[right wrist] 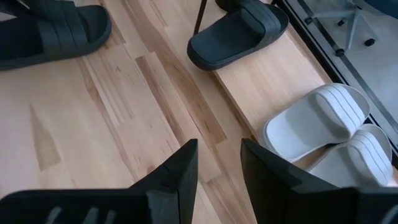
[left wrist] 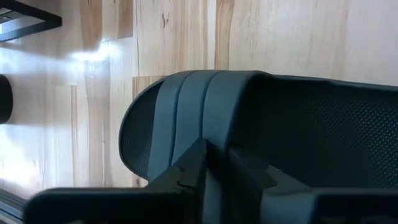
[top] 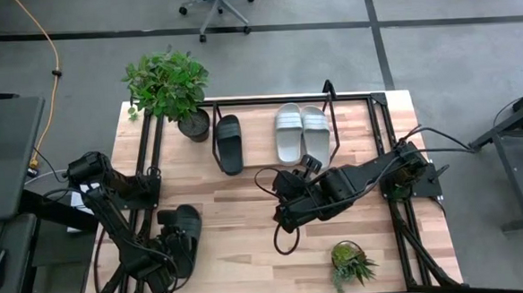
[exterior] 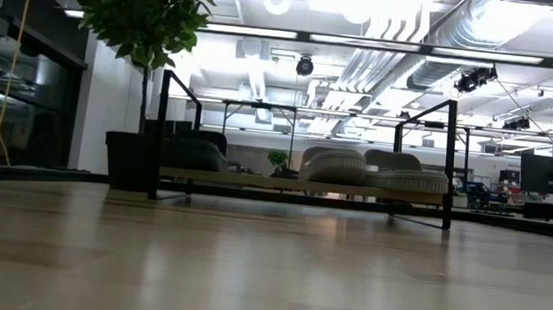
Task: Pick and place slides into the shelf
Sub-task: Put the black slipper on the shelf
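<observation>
Overhead cam looks straight down on your whole table. Low cam sits at tabletop level, facing the shelf (exterior: pixel 302 185) side-on. L wrist cam hugs a black slide (left wrist: pixel 261 130); R wrist cam shares the shelf w/ both.

Open-plan lab/office, exposed ceiling ducts (exterior: pixel 468 31), concrete floor (top: pixel 436 57), office chair (top: pixel 218 5)

Two potted plants (top: pixel 169 87) (top: pixel 350 264), office chair (top: pixel 216 3)
</observation>
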